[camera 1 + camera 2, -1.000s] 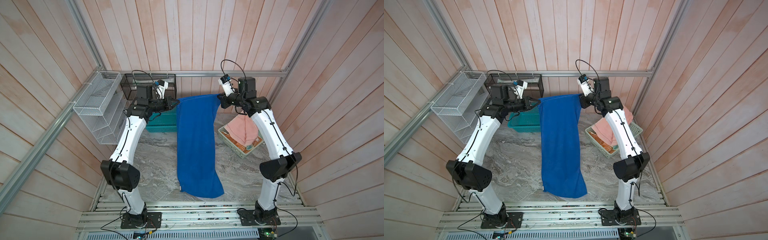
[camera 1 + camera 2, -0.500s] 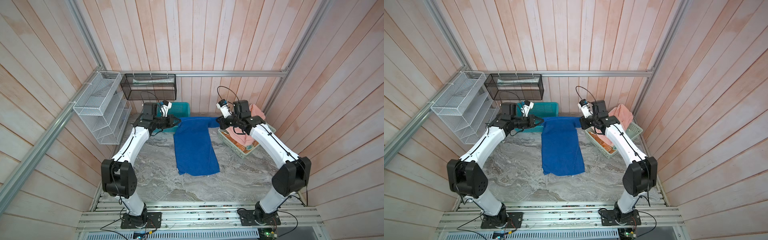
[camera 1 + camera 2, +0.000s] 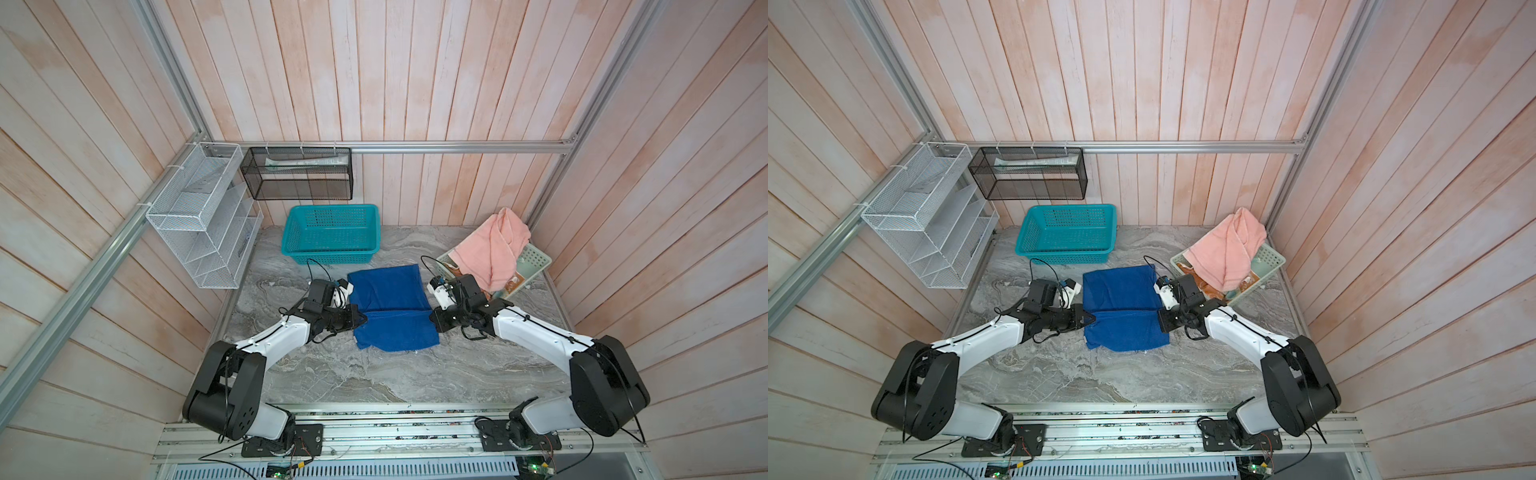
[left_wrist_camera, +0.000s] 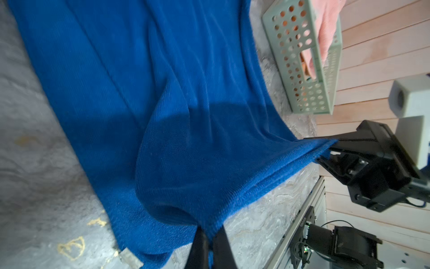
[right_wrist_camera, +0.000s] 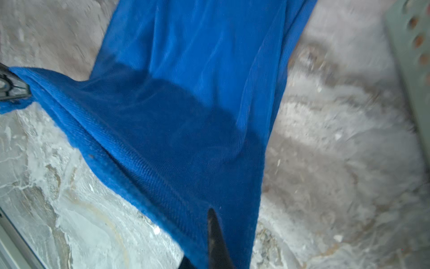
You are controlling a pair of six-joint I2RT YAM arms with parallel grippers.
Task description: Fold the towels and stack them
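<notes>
Blue towel (image 3: 386, 291): soft terry rectangle, long axis toward back wall (image 3: 415, 104).
Left gripper (image 3: 362, 320): clamps one corner.
Right gripper (image 3: 433, 321): clamps another.

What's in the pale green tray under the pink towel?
The pink towel drapes over the pale green tray; an orange patterned cloth peeks out beneath. Anything else is covered.

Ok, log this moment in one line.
step: folding blue towel; left fingers: shut on edge; right fingers: shut on edge; pink towel: on green tray
</notes>
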